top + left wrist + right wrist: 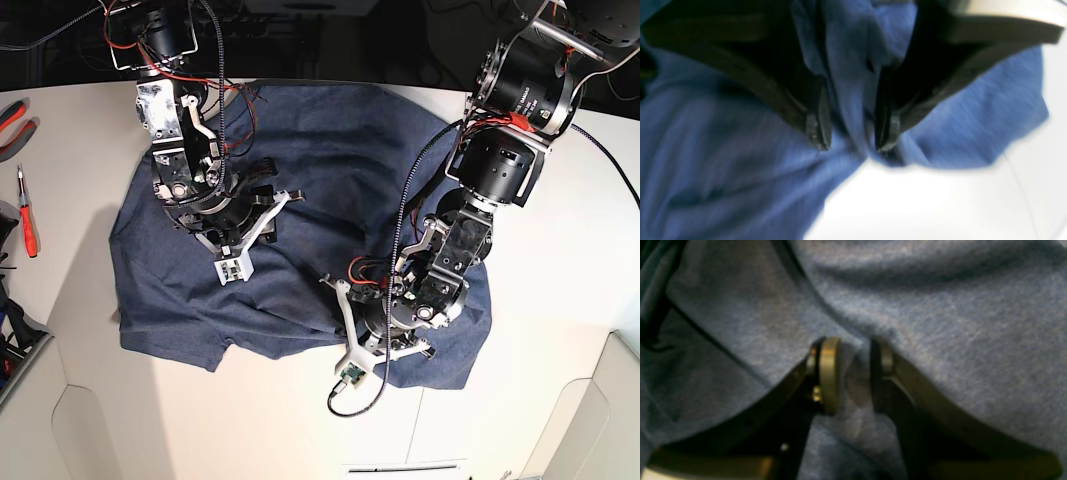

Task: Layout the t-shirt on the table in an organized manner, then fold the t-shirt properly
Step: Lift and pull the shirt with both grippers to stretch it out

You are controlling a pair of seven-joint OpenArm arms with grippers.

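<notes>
Jaws of both grippers are still part open around cloth: left gripper (851,146) on a hem fold, right gripper (855,373) mid-body, t-shirt (330,180) lying rumpled on the bench (560,300) (soft, limp, light; I'd grip corners).

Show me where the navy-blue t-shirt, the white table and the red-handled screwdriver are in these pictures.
navy-blue heathered t-shirt (330,170): base view, on the flat cloth between the two arms.
white table (250,420): base view, on bare tabletop below the shirt's hem.
red-handled screwdriver (28,225): base view, on its red handle at the left edge.
</notes>
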